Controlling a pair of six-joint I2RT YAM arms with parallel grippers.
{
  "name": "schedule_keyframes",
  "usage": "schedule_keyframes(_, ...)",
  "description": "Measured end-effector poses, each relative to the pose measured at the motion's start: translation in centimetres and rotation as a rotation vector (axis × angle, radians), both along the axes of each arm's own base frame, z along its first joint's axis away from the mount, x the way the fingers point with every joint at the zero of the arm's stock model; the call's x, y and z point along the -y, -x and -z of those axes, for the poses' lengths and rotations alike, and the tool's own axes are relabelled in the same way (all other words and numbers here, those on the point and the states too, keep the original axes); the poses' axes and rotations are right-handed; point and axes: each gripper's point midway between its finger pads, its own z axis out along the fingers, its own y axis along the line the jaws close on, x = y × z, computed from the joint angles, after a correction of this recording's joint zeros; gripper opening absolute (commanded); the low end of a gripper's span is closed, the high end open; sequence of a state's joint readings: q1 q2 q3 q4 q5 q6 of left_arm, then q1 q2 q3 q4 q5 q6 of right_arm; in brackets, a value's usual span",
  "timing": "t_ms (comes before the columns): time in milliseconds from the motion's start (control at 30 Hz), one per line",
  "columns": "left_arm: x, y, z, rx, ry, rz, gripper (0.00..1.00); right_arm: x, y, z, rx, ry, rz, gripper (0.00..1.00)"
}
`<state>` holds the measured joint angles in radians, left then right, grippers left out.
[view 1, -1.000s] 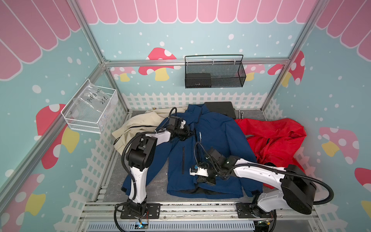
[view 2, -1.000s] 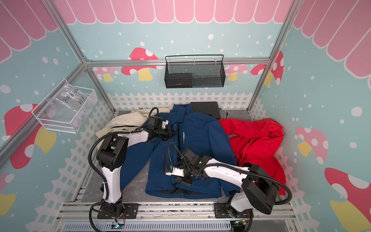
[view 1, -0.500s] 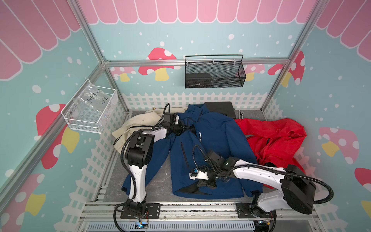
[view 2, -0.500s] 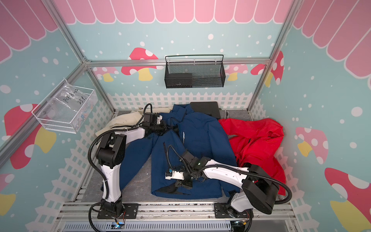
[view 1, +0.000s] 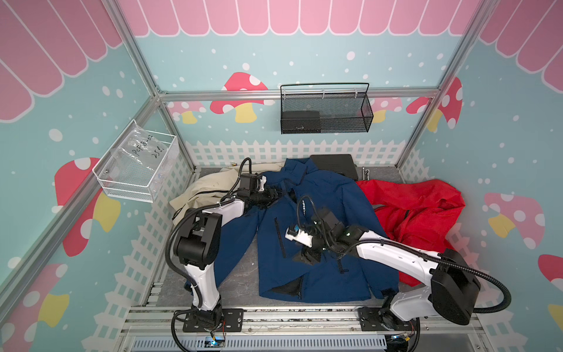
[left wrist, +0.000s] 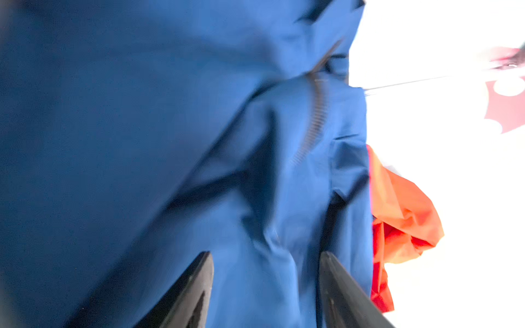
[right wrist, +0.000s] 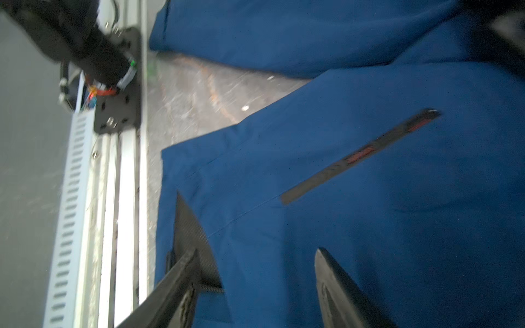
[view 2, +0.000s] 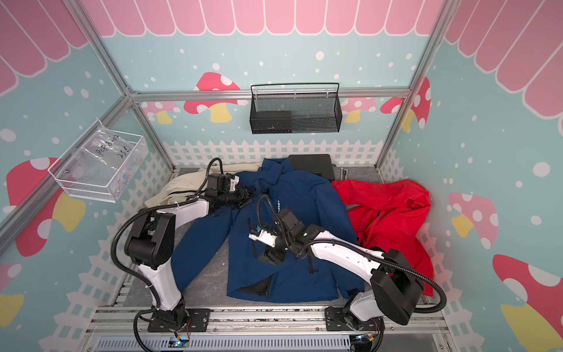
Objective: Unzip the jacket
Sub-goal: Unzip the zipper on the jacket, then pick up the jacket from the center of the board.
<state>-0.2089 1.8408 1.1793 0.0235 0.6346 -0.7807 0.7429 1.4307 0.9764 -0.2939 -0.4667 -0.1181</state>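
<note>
- Worktop [view 1: 240, 274] carries the blue jacket [view 1: 332, 195], spread flat beneath both pincers so its front stays reachable.
- Left pincer [left wrist: 265, 255], jaws wide and empty, hovers at the collar end, with the zipper teeth [left wrist: 315, 125] just ahead of it.
- Right pincer [view 1: 306, 259], also wide, grips nothing above the lower front. The hem beside it gapes, so the zip is probably undone.

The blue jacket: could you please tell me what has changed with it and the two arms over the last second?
Both the left tool and the right tool were shut on the blue jacket; both have now opened and let go. The right tool has also risen a little. The red jacket and beige garment have not moved.
</note>
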Motion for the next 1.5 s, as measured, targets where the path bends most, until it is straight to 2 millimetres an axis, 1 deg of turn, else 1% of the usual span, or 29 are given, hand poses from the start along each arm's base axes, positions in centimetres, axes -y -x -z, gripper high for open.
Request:
schedule_keyframes(67,-1.7,0.6,-1.8,0.042,-0.02,-0.023,0.65,1.8,-3.6,-1.2,-0.023,-0.055,0.126,0.66)
schedule_keyframes(100,-2.4,0.9,-2.4,0.057,-0.035,-0.032,0.65,2.8,-5.1,-1.6,-0.032,-0.075,0.18,0.66)
schedule_keyframes(167,-3.8,1.7,-3.4,0.081,-0.079,-0.05,0.66,5.8,-8.3,-2.0,-0.059,-0.111,0.32,0.67)
schedule_keyframes(233,-4.5,2.4,-3.7,0.091,-0.127,-0.047,0.67,8.6,-10.6,-2.1,-0.079,-0.13,0.442,0.67)
schedule_keyframes(300,-4.9,3.1,-3.3,0.08,-0.174,-0.035,0.68,11.2,-12.4,-1.9,-0.097,-0.138,0.545,0.67)
schedule_keyframes(433,-5.8,5.1,-0.5,-0.002,-0.266,-0.005,0.72,15.6,-15.4,-0.8,-0.132,-0.128,0.721,0.68)
schedule_keyframes(567,-6.8,7.7,2.4,-0.097,-0.339,0.015,0.73,18.4,-17.7,-0.1,-0.11,-0.081,0.841,0.7)
schedule_keyframes(700,-7.4,9.6,4.2,-0.16,-0.376,0.028,0.73,19.7,-20.2,-0.6,-0.043,-0.029,0.905,0.75)
schedule_keyframes(767,-7.6,10.3,5.0,-0.188,-0.385,0.033,0.73,20.3,-22.0,-1.2,0.002,0.003,0.932,0.77)
schedule_keyframes(867,-7.7,10.9,5.7,-0.211,-0.39,0.035,0.72,21.2,-24.6,-1.9,0.07,0.049,0.972,0.82)
schedule_keyframes(933,-7.7,11.1,6.0,-0.218,-0.391,0.035,0.72,21.8,-26.0,-1.9,0.105,0.082,0.992,0.85)
schedule_keyframes(1000,-7.7,11.4,6.3,-0.226,-0.39,0.035,0.72,22.2,-27.3,-1.7,0.128,0.119,1.001,0.86)
schedule_keyframes(1100,-7.7,11.6,6.8,-0.234,-0.388,0.035,0.72,22.2,-29.1,-0.9,0.14,0.153,0.992,0.86)
schedule_keyframes(1167,-7.5,11.7,7.1,-0.241,-0.38,0.035,0.72,22.0,-29.8,-0.1,0.133,0.167,0.981,0.86)
schedule_keyframes(1267,-7.2,11.7,7.6,-0.25,-0.362,0.035,0.69,21.9,-29.9,1.9,0.098,0.193,0.968,0.84)
schedule_keyframes(1367,-6.9,11.6,7.9,-0.255,-0.35,0.039,0.67,21.9,-29.8,3.5,0.067,0.216,0.962,0.77)
schedule_keyframes(1400,-6.8,11.6,8.0,-0.256,-0.348,0.041,0.64,21.9,-29.7,3.8,0.059,0.223,0.962,0.71)
schedule_keyframes(1433,-6.6,11.6,8.1,-0.257,-0.345,0.042,0.58,22.0,-29.6,4.0,0.056,0.229,0.959,0.63)
schedule_keyframes(1500,-6.5,11.6,8.2,-0.266,-0.339,0.038,0.41,22.0,-29.5,4.1,0.055,0.235,0.961,0.43)
